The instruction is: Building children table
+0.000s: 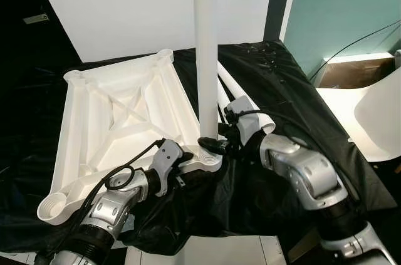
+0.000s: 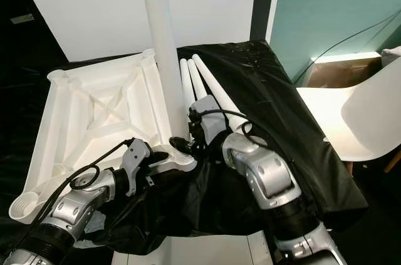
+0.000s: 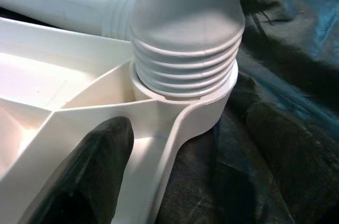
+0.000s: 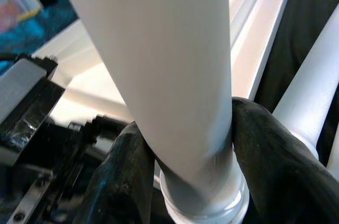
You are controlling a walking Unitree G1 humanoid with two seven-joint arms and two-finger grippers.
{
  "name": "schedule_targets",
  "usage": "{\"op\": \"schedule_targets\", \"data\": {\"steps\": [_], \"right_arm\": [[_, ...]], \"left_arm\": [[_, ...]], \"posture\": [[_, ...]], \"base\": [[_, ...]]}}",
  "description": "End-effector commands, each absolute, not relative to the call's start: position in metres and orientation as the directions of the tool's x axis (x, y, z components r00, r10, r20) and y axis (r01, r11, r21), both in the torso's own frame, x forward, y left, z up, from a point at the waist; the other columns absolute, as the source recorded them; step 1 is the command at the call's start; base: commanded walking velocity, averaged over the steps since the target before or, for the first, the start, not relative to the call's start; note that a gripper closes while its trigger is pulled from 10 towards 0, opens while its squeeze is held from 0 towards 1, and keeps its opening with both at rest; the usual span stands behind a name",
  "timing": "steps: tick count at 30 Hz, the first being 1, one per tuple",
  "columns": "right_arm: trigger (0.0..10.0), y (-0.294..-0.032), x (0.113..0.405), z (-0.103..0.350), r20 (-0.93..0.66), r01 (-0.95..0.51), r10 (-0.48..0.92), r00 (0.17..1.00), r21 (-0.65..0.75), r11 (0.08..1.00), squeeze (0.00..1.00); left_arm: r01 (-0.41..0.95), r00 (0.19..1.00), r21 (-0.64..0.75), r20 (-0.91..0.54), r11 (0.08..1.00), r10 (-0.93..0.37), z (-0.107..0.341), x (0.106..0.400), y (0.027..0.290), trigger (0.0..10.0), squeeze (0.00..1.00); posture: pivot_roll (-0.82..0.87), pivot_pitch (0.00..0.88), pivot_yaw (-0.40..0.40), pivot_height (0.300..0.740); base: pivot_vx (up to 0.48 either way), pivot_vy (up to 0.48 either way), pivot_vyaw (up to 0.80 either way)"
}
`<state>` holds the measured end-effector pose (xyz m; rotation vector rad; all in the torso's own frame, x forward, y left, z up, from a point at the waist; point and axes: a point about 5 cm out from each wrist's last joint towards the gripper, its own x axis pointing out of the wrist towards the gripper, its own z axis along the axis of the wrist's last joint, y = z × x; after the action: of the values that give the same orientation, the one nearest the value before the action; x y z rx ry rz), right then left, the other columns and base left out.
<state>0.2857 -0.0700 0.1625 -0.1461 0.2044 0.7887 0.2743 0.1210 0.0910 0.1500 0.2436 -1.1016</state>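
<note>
One upright leg (image 1: 205, 52) stands half-threaded in the tabletop (image 1: 119, 121) socket at 5 o'clock, right gripper (image 1: 216, 144) fingers clamping it (left gripper (image 1: 182, 160) fingers open astride the frame), needing further twisting.

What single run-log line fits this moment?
right pincer: shut on upright leg | leg threads partly in tabletop corner socket | left pincer: at that corner

We've got the white plastic upside-down tabletop (image 1: 119, 114) on the black-draped bench (image 1: 294, 102), one white tubular leg (image 1: 205, 46) upright in its near corner socket, spare white legs (image 2: 207, 86) lying right of it.
</note>
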Motion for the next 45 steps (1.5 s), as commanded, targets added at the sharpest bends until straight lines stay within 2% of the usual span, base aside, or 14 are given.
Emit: {"op": "schedule_targets", "data": {"steps": [1,7,9,17,20,21,26,27,28,40,45], "right_arm": [[10.0,-0.088,0.292,0.129,-0.294,-0.575,0.538,0.790,-0.049,0.817,0.00],[10.0,-0.086,0.292,0.127,-0.180,-0.503,0.489,0.854,-0.040,0.863,0.00],[10.0,-0.076,0.292,0.131,-0.098,-0.482,0.477,0.873,-0.039,0.875,0.00],[10.0,-0.065,0.295,0.138,0.003,-0.467,0.467,0.884,-0.027,0.884,0.00],[10.0,-0.053,0.295,0.137,0.050,-0.480,0.483,0.874,-0.051,0.876,0.00],[10.0,-0.051,0.295,0.137,0.054,-0.497,0.500,0.864,-0.057,0.866,1.00],[10.0,-0.051,0.296,0.141,0.067,-0.523,0.527,0.847,-0.074,0.849,1.00],[10.0,-0.052,0.296,0.145,0.083,-0.537,0.545,0.835,-0.094,0.838,0.89],[10.0,-0.053,0.297,0.149,0.102,-0.547,0.558,0.824,-0.119,0.829,0.00],[10.0,-0.086,0.313,0.164,0.109,-0.625,0.662,0.741,-0.247,0.740,0.00],[10.0,-0.092,0.320,0.164,0.063,-0.662,0.703,0.708,-0.285,0.693,0.00]], "left_arm": [[0.902,0.417,0.007,-0.275,0.432,-0.866,0.090,0.272,0.125,10.0,0.00],[0.902,0.418,0.008,-0.278,0.432,-0.865,0.090,0.272,0.126,10.0,0.00],[0.902,0.417,0.012,-0.286,0.432,-0.862,0.092,0.271,0.129,10.0,0.00],[0.899,0.423,0.018,-0.299,0.438,-0.855,0.093,0.269,0.135,10.0,0.00],[0.891,0.438,0.019,-0.307,0.454,-0.845,0.092,0.265,0.141,10.0,0.00],[0.888,0.441,0.017,-0.308,0.459,-0.843,0.091,0.264,0.142,10.0,0.00],[0.887,0.444,0.015,-0.309,0.462,-0.841,0.090,0.263,0.142,10.0,0.00],[0.886,0.445,0.015,-0.308,0.463,-0.841,0.089,0.264,0.142,10.0,0.00],[0.885,0.447,0.015,-0.306,0.465,-0.841,0.089,0.264,0.141,10.0,0.00],[0.892,0.436,0.016,-0.294,0.452,-0.851,0.088,0.273,0.123,10.0,0.00],[0.865,0.489,0.056,-0.315,0.498,-0.814,0.087,0.286,0.117,10.0,0.00]], "posture": [[-0.07,0.000,0.064,0.740],[-0.05,0.000,0.073,0.740],[-0.03,0.000,0.080,0.740],[0.00,0.000,0.084,0.740],[0.02,0.000,0.077,0.740],[0.02,0.000,0.074,0.740],[0.01,0.000,0.070,0.740],[0.01,0.000,0.067,0.740],[0.01,0.000,0.065,0.740],[-0.06,0.000,0.068,0.740],[-0.06,0.000,0.069,0.740]], "base": [[0.000,0.000,0.00],[0.000,0.000,0.00],[0.000,0.000,0.00],[0.000,0.000,0.00],[0.000,0.000,0.00],[0.000,0.000,0.00],[0.000,0.000,0.00],[0.000,0.000,0.00],[0.000,0.000,0.00],[0.000,0.000,0.00],[0.000,0.000,0.00]]}}
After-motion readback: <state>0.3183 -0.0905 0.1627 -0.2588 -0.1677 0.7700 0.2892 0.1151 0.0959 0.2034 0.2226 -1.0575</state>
